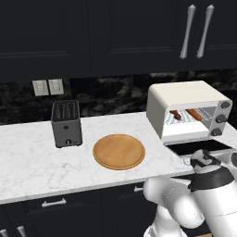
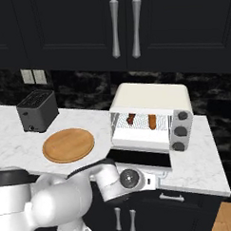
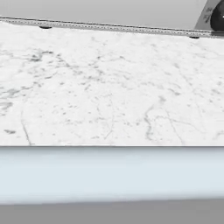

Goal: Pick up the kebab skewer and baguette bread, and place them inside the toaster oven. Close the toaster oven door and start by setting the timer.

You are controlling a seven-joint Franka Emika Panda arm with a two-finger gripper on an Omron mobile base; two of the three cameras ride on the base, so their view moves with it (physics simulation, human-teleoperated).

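Left to right: toaster point(image 1: 66, 123), bare wooden board point(image 1: 119, 151), then the toaster oven point(image 1: 185, 109) with kebab skewer point(image 1: 176, 115) and baguette bread point(image 1: 194, 114) lying front-to-back on its rack. The toaster oven door point(image 2: 138, 158) hangs open flat; my tool point(image 2: 156, 178), fingers spread and empty, sits just below its front edge

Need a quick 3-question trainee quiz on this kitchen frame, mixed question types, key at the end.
1. True or false: the kebab skewer and baguette bread lie on the round wooden board.
2. The toaster oven door is: A) shut B) folded down open.
3. What stands left of the board in the left base view?

Key: 1 false, both lie on the rack inside the toaster oven. 2 B. 3 the black slot toaster.
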